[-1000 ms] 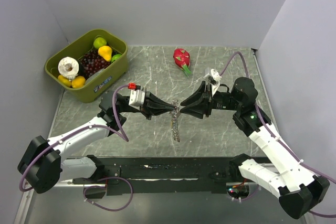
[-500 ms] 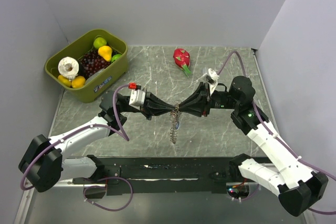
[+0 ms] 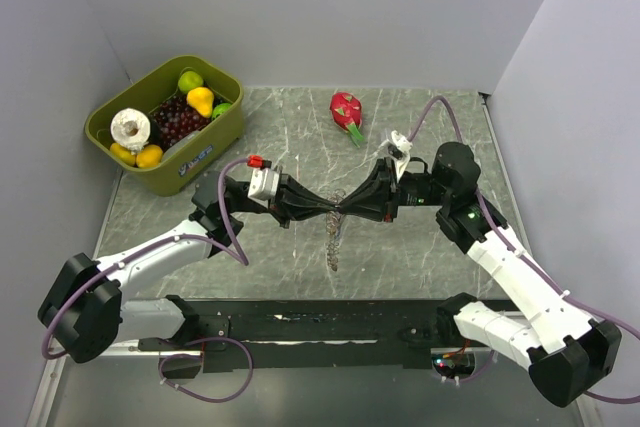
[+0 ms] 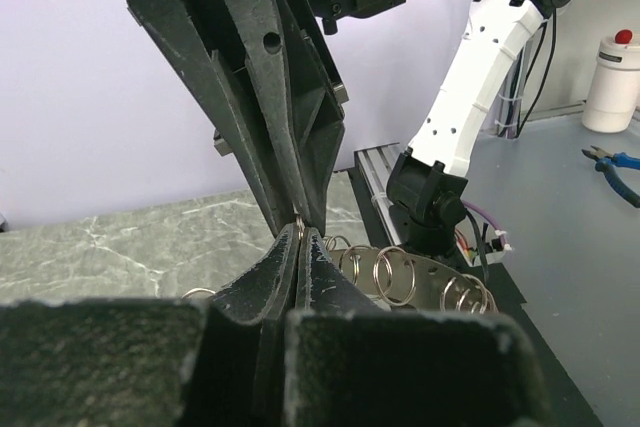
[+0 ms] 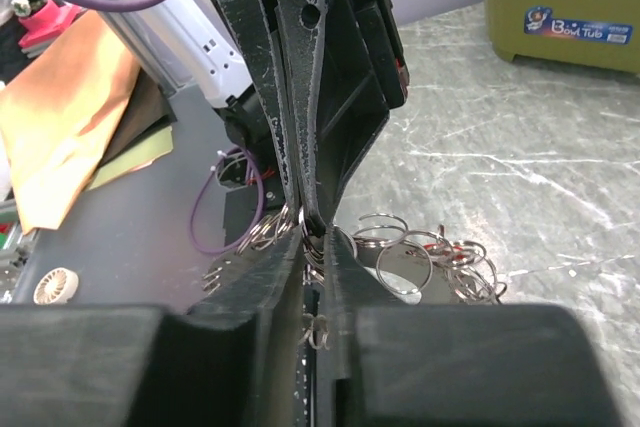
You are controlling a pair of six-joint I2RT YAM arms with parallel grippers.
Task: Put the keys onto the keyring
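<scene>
Metal keyring [image 3: 332, 242], between left tool [image 3: 329, 210], right tool [image 3: 346, 211]

This looks like a robotics lab, not a home. A grey marble-patterned tabletop [image 3: 290, 147] is boxed in by plain pale lilac partition walls [image 3: 330, 7], and a black mounting rail [image 3: 320, 325] runs along the lower edge of the overhead view. At the right edge of the left wrist view, blue-handled pliers [image 4: 612, 162] and a white plastic jar with a red knob [image 4: 612, 82] sit on a grey workbench [image 4: 560, 277]. At the upper left of the right wrist view there is a white robot arm link.
</scene>
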